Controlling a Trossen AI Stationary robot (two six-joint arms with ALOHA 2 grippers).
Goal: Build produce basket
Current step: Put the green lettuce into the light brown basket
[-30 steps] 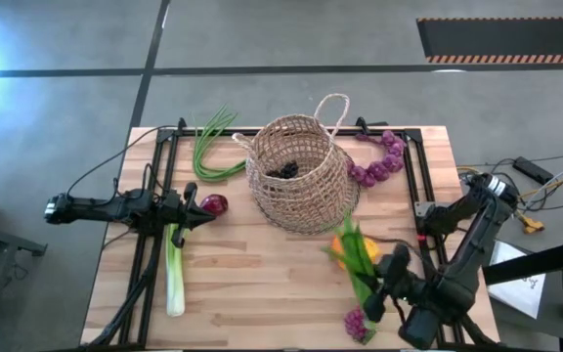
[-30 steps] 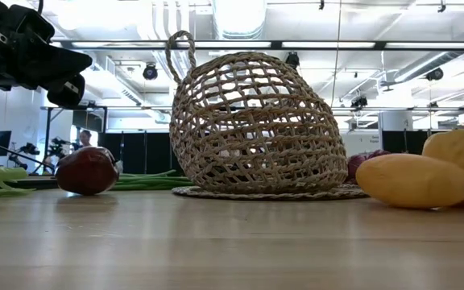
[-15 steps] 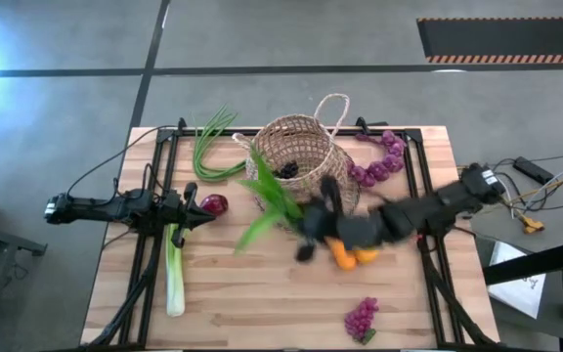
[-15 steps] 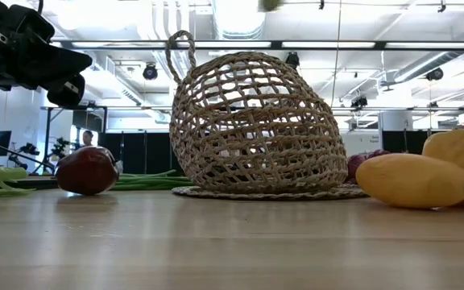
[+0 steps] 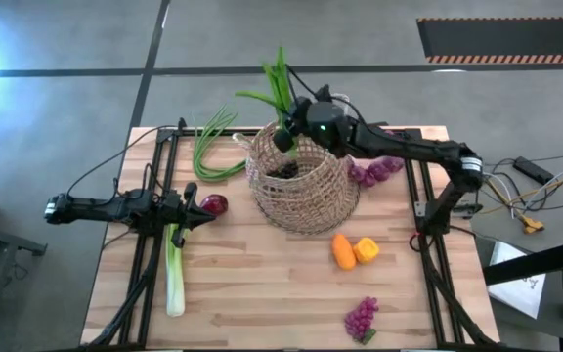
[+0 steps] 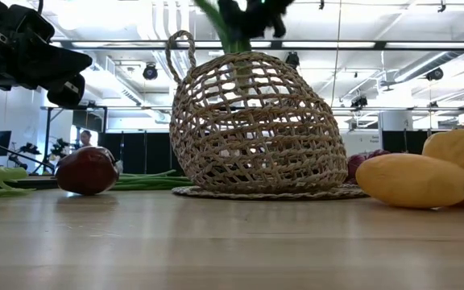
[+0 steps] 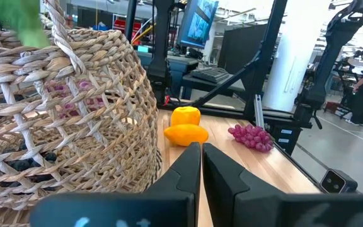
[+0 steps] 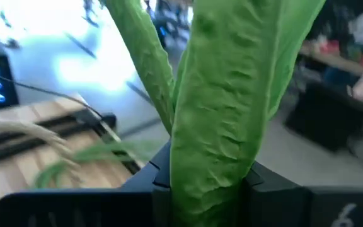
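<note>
The tan wicker basket [image 5: 299, 174] stands on a flat woven disc at mid-table, with dark grapes [image 5: 283, 169] inside. My right gripper [image 5: 288, 134] hovers over the basket's mouth, shut on a green long-leaved stalk [image 5: 277, 83] whose leaves point up. The low view shows the same gripper [image 6: 256, 12] above the basket [image 6: 252, 121]. My left gripper [image 5: 198, 207] rests shut beside the dark red onion [image 5: 214, 204], which lies on the table. Two yellow-orange peppers [image 5: 352, 250] and a grape bunch [image 5: 361, 318] lie on the near right of the table. My right gripper pinches the green stalk between its two fingers [image 8: 137, 189], on the lower part of the leaves [image 8: 207, 170]. The stalk stands nearly upright, lifted clear of the table. Its lower end [image 6: 242, 68] reaches down into the basket's mouth.
A pale leek [image 5: 175, 274] lies near my left gripper, and loose green stalks [image 5: 213, 147] lie at the far left. A string of purple grapes [image 5: 379, 161] lies right of the basket. Black frame rails run along both table sides.
My right gripper has carried the green stalk up from the table's near right, past the peppers, toward the far edge to above the basket's mouth. The stalk, lying flat before, now stands upright with its leaves up. The peppers are uncovered.
</note>
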